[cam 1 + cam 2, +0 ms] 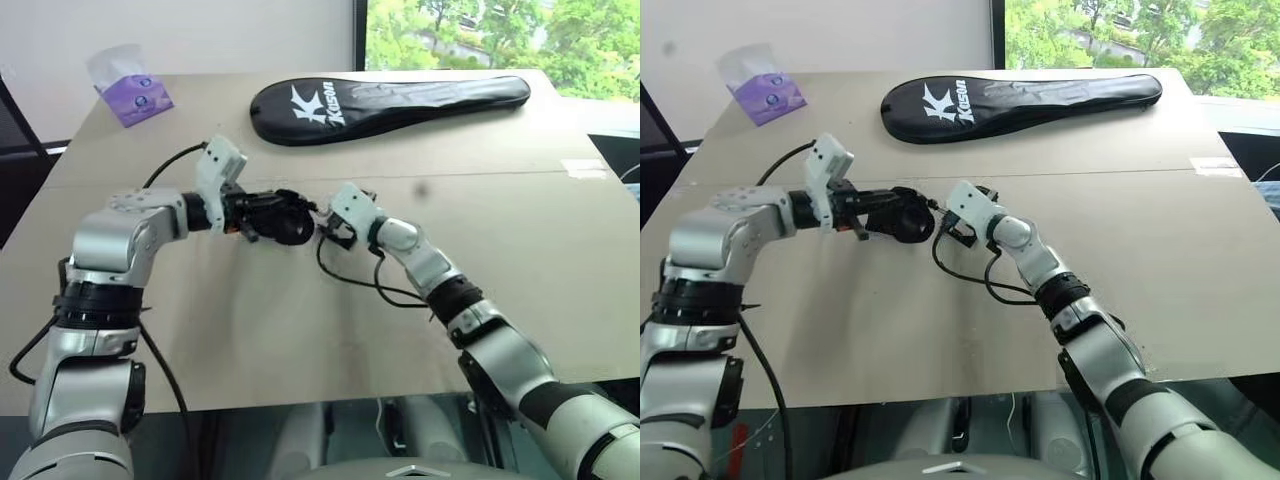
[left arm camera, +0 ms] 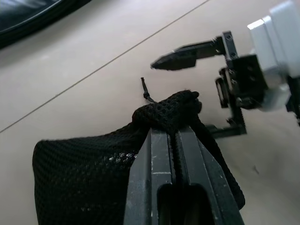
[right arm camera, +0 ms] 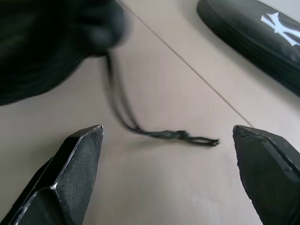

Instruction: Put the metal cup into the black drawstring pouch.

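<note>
Now left tool (image 2: 176, 133) pinches the black drawstring pouch (image 2: 84, 173) above the table (image 1: 300, 330).

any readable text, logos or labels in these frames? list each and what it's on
"K" logo with a white word beside it, likely "KASON", letters too small to confirm: on the long black racket cover at the table's far side.
Purple tissue pack, far left corner: round printed marks, too small to read.
Black drawstring pouch held in the left gripper: no text visible.
White tag on the table's right edge: blank or unreadable.
</note>
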Robot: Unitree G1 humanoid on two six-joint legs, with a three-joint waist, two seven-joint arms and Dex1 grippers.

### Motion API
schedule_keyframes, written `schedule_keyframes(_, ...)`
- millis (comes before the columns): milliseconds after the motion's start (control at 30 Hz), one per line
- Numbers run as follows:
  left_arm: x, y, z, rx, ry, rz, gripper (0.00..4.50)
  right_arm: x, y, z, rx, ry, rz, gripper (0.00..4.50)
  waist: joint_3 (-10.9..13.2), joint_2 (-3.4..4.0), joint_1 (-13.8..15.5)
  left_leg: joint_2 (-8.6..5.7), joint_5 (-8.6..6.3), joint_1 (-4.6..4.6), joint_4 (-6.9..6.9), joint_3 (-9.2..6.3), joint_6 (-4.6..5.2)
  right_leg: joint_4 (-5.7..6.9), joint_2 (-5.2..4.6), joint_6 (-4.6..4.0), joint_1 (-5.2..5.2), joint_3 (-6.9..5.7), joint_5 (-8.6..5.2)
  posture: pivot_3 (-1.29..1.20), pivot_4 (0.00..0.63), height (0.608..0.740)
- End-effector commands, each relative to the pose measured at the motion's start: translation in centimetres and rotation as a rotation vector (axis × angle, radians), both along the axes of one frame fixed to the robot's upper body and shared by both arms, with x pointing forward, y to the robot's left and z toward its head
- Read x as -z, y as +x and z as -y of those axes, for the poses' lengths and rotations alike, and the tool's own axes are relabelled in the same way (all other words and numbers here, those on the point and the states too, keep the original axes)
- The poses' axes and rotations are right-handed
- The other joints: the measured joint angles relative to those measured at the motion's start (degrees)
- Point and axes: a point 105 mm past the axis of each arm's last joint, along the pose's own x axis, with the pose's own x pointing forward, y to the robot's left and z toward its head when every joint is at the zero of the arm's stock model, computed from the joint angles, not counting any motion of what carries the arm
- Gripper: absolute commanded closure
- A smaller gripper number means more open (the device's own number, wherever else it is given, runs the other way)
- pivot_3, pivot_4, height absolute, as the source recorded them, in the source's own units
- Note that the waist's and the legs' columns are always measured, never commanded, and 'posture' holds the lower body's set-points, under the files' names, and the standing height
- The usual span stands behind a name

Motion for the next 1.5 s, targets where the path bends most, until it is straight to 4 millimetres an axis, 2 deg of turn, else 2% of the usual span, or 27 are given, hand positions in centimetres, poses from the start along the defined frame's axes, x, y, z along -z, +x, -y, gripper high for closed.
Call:
schedule_keyframes(33,-2.1,-0.5,-0.6,-0.010,0.002,0.090,4.50,-0.1,0.4,-0.9,0.001,0.040,0.000,0.03,0.00,0.00,-0.04,0.00,0.00,0.00,0.01,0.00,0.00,0.00,0.00,0.00,0.01,0.00,0.00,0.00,0.150,0.740)
schedule_keyframes(100,-2.3,-0.6,-0.9,-0.021,-0.002,0.106,4.50,0.3,0.4,-1.2,-0.002,0.044,-0.015,0.54,0.00,0.00,-0.15,0.00,0.00,0.02,0.01,0.00,0.00,0.02,0.01,0.00,0.02,0.01,0.00,0.00,0.150,0.740)
schedule_keyframes(200,-2.6,-1.2,-1.1,-0.026,-0.012,0.124,4.50,0.1,0.3,-1.6,-0.024,0.056,0.005,1.62,0.00,0.00,-0.45,0.00,0.00,0.04,0.01,0.01,0.00,0.06,0.02,0.00,0.02,0.02,0.00,0.00,0.150,0.740)
schedule_keyframes(400,-2.3,-2.9,-1.5,-0.033,-0.065,0.121,4.50,-0.3,0.0,-2.0,-0.051,0.087,0.030,4.39,0.01,0.02,-0.80,0.01,0.00,0.03,0.02,0.01,0.00,0.06,-0.02,0.00,0.02,0.03,0.00,0.00,0.150,0.740)
schedule_keyframes(567,-1.7,-4.1,-1.4,-0.028,-0.110,0.122,4.50,-1.3,0.5,-0.6,-0.021,0.127,0.089,4.48,0.02,0.03,-0.82,0.02,0.00,0.03,0.02,-0.02,0.00,0.07,-0.05,0.00,0.03,0.04,0.00,0.00,0.150,0.740)
schedule_keyframes(700,-1.1,-5.2,-1.4,0.000,-0.238,0.054,4.50,-3.0,1.0,2.1,0.030,0.181,0.174,4.48,0.02,0.03,-0.77,0.02,0.00,0.03,0.03,-0.03,0.00,0.07,-0.06,0.00,0.03,0.05,0.00,0.00,0.150,0.740)
schedule_keyframes(733,-0.9,-5.4,-1.2,0.019,-0.240,0.046,3.92,-3.4,1.0,2.7,0.040,0.191,0.191,4.50,0.02,0.03,-0.76,0.02,0.00,0.00,0.03,-0.05,0.00,0.05,-0.07,0.00,0.03,0.05,0.00,0.00,0.150,0.740)
schedule_keyframes(767,-0.7,-5.8,-0.7,0.052,-0.253,0.038,3.69,-4.0,0.9,3.5,0.057,0.203,0.214,4.50,0.02,0.03,-0.74,0.02,0.00,0.00,0.03,-0.04,0.00,0.04,-0.08,0.00,0.04,0.07,0.00,0.00,0.150,0.740)
schedule_keyframes(900,-1.0,-5.4,0.8,0.080,-0.313,0.038,2.02,-5.9,0.2,5.5,0.086,0.207,0.280,4.50,0.02,0.03,-0.22,0.02,-0.01,0.00,0.05,-0.07,0.01,0.06,-0.08,0.00,0.06,0.15,0.00,0.00,0.150,0.740)
schedule_keyframes(967,-1.4,-5.3,2.0,0.127,-0.326,0.025,1.32,-7.1,-0.5,6.2,0.089,0.185,0.327,4.50,0.01,0.02,-0.01,0.03,-0.01,0.01,0.06,-0.05,0.01,0.09,-0.05,0.00,0.07,0.16,0.00,0.00,0.150,0.740)
schedule_keyframes(1100,-1.8,-3.3,5.3,0.179,-0.252,0.084,1.32,-9.9,-2.6,6.7,0.063,0.111,0.435,4.50,0.02,0.04,0.00,0.04,-0.01,0.04,0.07,-0.05,0.02,0.09,-0.03,0.00,0.08,0.16,0.00,0.00,0.150,0.740)
schedule_keyframes(1133,-1.9,-2.9,6.0,0.187,-0.245,0.093,1.32,-10.5,-3.1,6.6,0.059,0.106,0.449,4.50,0.06,0.08,0.86,0.03,-0.01,0.06,0.08,0.02,0.02,0.10,-0.01,0.01,0.09,0.14,0.01,0.00,0.150,0.740)
schedule_keyframes(1267,-2.4,-0.7,8.9,0.193,-0.259,0.149,1.32,-12.8,-5.2,6.2,0.058,0.092,0.478,4.50,0.06,0.08,0.97,-0.06,0.00,-0.10,0.22,-0.15,0.04,0.09,0.10,0.01,0.11,-0.05,0.01,0.00,0.150,0.740)
schedule_keyframes(1500,-2.2,1.0,10.6,0.192,-0.260,0.182,1.32,-14.0,-6.4,6.0,0.087,0.089,0.480,4.50,0.06,0.09,0.13,-0.01,0.00,-0.06,0.21,-0.08,0.03,0.09,0.09,0.01,0.09,-0.06,0.01,0.00,0.150,0.740)
